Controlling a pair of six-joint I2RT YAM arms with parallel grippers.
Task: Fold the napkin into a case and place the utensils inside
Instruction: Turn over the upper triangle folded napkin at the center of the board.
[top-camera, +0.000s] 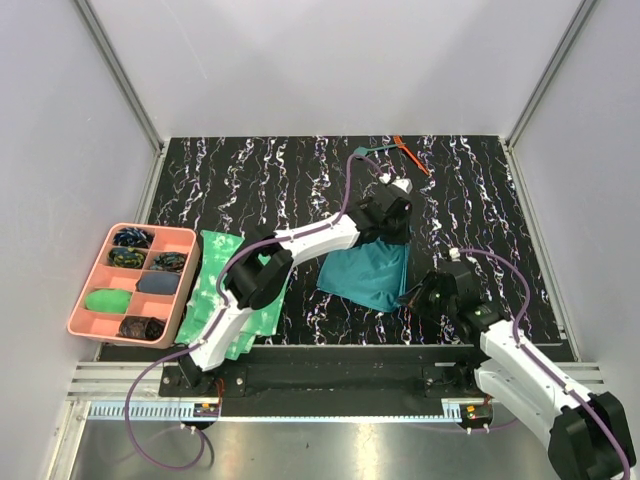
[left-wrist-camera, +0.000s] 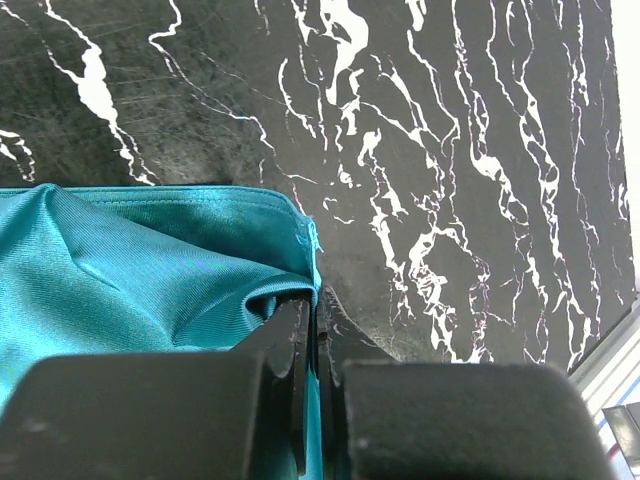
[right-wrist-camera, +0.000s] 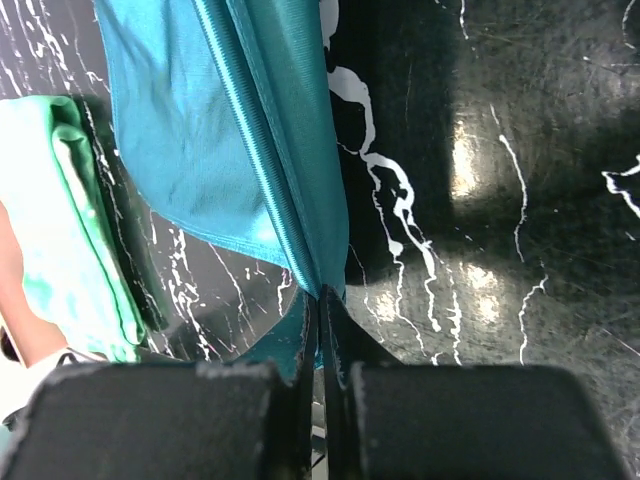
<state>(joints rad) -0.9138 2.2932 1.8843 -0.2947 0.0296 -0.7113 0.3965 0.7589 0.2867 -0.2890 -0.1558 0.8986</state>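
The dark teal napkin (top-camera: 368, 273) hangs a little above the black marbled table, stretched between my two grippers. My left gripper (top-camera: 393, 222) is shut on its far right corner; the wrist view shows the cloth (left-wrist-camera: 150, 270) pinched between the jaws. My right gripper (top-camera: 412, 296) is shut on the near right corner, with the hem (right-wrist-camera: 262, 170) running up from the jaws. The teal spoon (top-camera: 368, 151) and the orange-red stick utensil (top-camera: 412, 155) lie at the far edge of the table. No folded case shows.
A pink compartment tray (top-camera: 92, 298) with several small items stands at the left edge. Green-and-white mottled cloths (top-camera: 215, 290) lie beside it, under the left arm, and show in the right wrist view (right-wrist-camera: 60, 220). Grey walls enclose the table.
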